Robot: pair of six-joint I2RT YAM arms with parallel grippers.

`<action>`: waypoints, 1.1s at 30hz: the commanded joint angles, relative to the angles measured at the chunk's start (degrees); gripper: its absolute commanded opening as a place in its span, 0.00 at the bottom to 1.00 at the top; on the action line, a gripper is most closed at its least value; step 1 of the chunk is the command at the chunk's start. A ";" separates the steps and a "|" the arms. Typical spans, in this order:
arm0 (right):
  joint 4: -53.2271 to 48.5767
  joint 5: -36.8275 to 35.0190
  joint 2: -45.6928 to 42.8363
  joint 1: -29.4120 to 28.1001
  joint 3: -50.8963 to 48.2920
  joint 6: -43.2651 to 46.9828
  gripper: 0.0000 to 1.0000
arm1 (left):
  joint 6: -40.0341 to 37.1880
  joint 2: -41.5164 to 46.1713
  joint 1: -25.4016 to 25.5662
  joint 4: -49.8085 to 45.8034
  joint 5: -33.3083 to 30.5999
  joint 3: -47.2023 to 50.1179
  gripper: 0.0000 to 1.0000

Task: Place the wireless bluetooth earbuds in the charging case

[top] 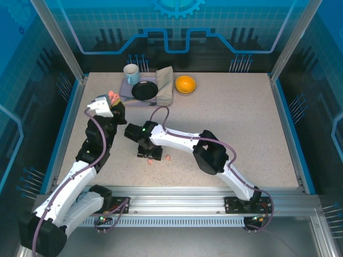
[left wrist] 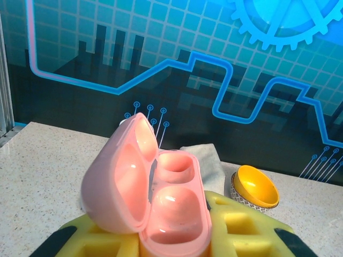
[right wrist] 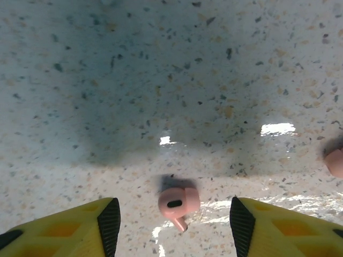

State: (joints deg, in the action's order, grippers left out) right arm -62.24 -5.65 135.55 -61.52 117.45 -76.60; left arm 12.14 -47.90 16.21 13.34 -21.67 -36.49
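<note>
Left hand [left wrist: 171, 242] clasps the open pink charging case [left wrist: 161, 203]; right hand [right wrist: 175, 225], spread wide, brackets a pink earbud [right wrist: 178, 202] on the surface [right wrist: 161, 80].

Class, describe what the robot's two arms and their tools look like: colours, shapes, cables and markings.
Both the left arm and right arm have white rounded shells with bulky black joints. A mauve cable loops along each. A small green light glows on the right arm. The left tool and right tool have blocky yellow fingers with black tips.
</note>
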 commanded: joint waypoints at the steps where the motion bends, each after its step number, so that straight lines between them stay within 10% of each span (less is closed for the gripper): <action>1: -4.78 -1.21 2.50 -1.07 2.43 -1.71 0.58 | 0.69 0.96 -0.70 0.60 -0.71 0.08 0.00; 33: -6.74 -1.37 7.97 -1.97 6.64 -0.20 0.43 | 0.87 1.60 -0.83 0.24 0.38 0.63 0.00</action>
State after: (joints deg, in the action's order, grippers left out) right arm -66.15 -5.58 140.94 -62.70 123.13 -76.93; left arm 12.14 -47.22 15.90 13.28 -21.63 -36.47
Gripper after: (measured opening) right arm 0.435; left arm 0.227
